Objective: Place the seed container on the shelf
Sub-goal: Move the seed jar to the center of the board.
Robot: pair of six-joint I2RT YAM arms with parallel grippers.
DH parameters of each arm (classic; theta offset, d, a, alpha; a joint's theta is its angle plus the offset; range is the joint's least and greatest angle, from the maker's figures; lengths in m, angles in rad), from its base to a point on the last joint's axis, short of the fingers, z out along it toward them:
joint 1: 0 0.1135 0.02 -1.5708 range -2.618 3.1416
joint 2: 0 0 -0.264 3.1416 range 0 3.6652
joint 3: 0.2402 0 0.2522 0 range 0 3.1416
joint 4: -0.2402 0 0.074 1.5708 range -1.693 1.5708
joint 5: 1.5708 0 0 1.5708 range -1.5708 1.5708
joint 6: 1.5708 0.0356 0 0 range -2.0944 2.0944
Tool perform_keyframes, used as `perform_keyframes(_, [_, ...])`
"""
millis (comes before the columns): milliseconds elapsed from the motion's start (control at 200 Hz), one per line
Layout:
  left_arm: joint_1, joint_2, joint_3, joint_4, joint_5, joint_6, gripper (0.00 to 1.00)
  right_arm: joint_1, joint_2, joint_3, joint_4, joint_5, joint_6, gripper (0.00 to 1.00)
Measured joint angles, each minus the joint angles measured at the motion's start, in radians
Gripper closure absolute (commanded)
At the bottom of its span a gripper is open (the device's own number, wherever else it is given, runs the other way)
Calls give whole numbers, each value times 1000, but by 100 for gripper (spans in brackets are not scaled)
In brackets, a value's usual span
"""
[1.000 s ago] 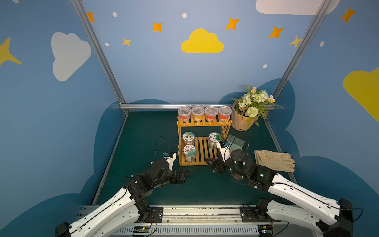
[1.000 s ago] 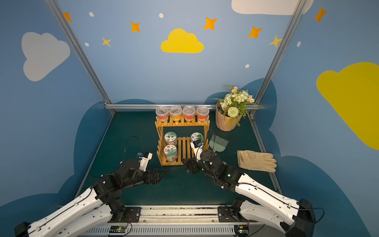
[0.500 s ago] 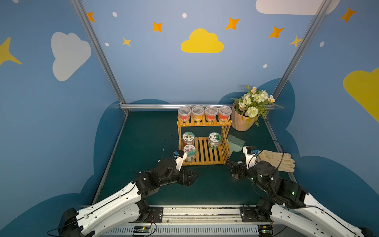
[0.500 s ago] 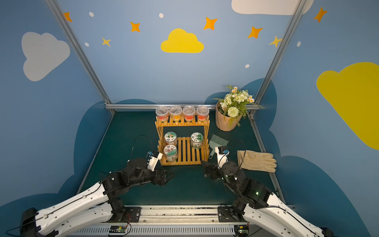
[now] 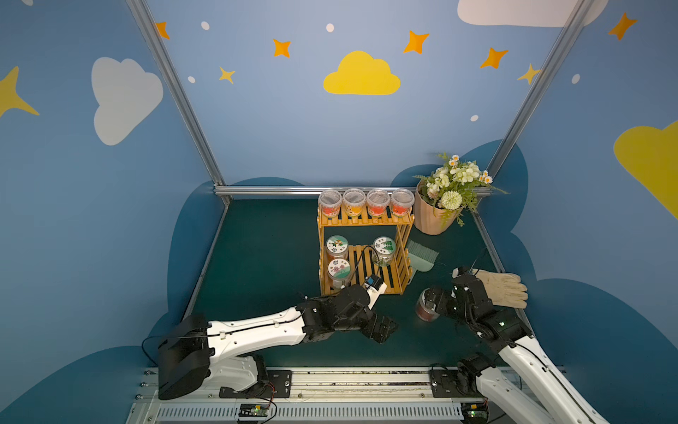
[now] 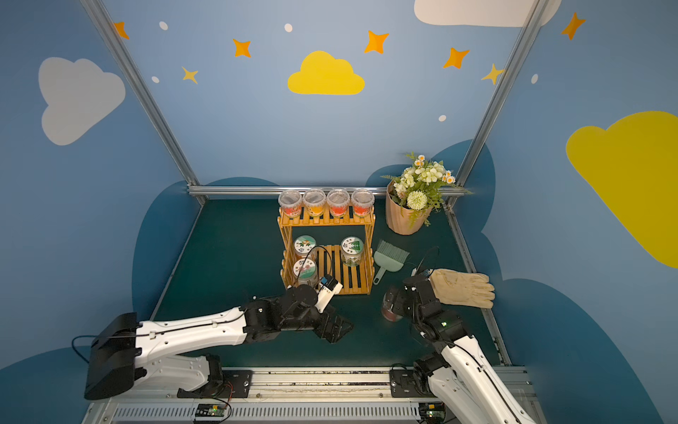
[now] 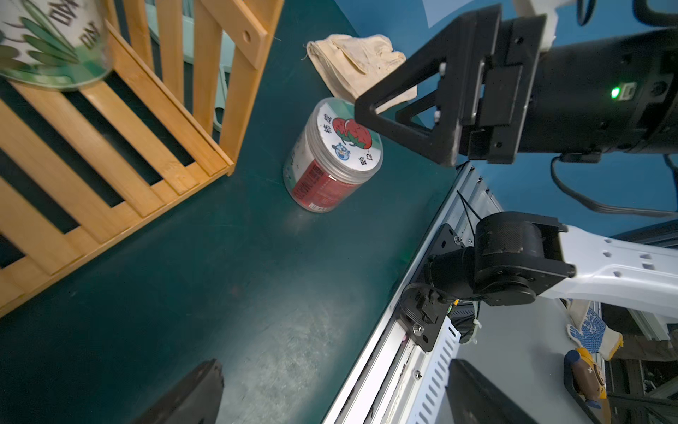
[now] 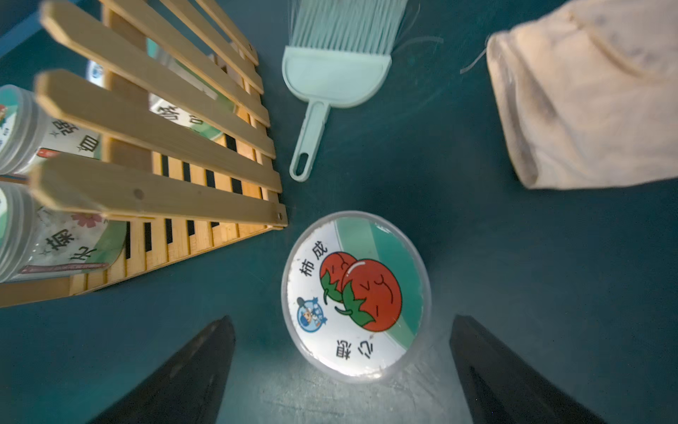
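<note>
Hovering the right gripper [image 8: 341, 321] over the small round clear-plastic seed container [image 8: 356, 293] with its red-fruit lid sticker, dark fingers spread wide either side, clasping nothing, touching nothing. Standing upright on the dark green matte mat [image 7: 220, 275], just off a front corner of the light orange-tan slatted wooden shelf [image 8: 157, 205], not yet on it. Looks light and rigid, probably slick along that glossy wall; best pinched squarely across the body, below the lid rim. Keeping the left gripper [image 7: 335, 367] splayed and empty too. Lying nearby: soft beige fabric glove [image 8: 587, 91], pale mint plastic hand brush [image 8: 337, 69].
</note>
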Motion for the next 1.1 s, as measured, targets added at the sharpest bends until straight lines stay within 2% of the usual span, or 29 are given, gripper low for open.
perform_keyframes(165, [-8,101,69,8,24,0,0,-53,44,-5,9,-80,-34,2])
perform_keyframes(471, [-8,135,101,7,15,-2,0,-67,187,-3,27,-82,-94,2])
perform_keyframes(681, [-8,168,128,8,15,-4,0,-69,223,3,60,-55,-104,2])
perform_keyframes(771, [-6,187,140,10,16,-5,0,-70,243,3,72,-62,-109,9])
perform_keyframes(841, [-6,202,151,10,18,-5,0,-70,248,4,72,-66,-106,13])
perform_keyframes(981, [-5,210,162,10,18,-5,0,-71,235,9,45,-68,-92,15])
perform_keyframes(1101, [-3,209,162,9,12,-8,0,-71,150,9,-8,-82,-80,17])
